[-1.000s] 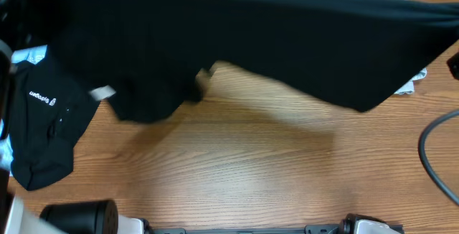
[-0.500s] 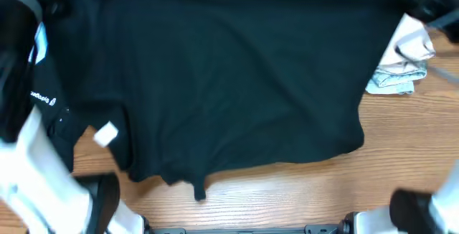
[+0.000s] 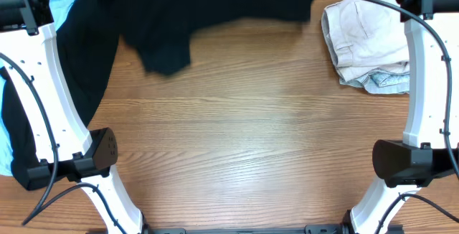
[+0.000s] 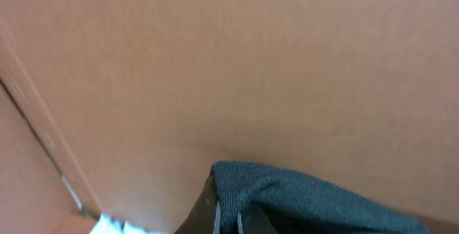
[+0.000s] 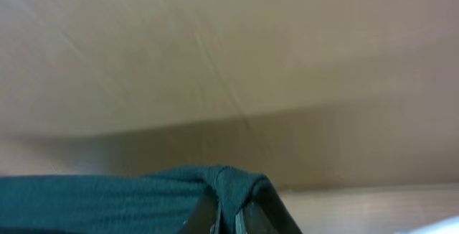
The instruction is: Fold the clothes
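Two arms (image 3: 50, 119) stand at the near corners of the table (image 3: 237, 141), and along its far edge spreads the T-shirt (image 3: 215, 1), with the left gripper (image 4: 228, 218) and the right gripper (image 5: 228, 218) each clamped on its dark cloth, and a pale garment (image 3: 362, 40) far right.

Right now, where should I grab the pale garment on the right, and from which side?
Grip the pale garment by its left edge, likely from above, centre side: that edge lies free on the table, while the right arm crosses its other side.
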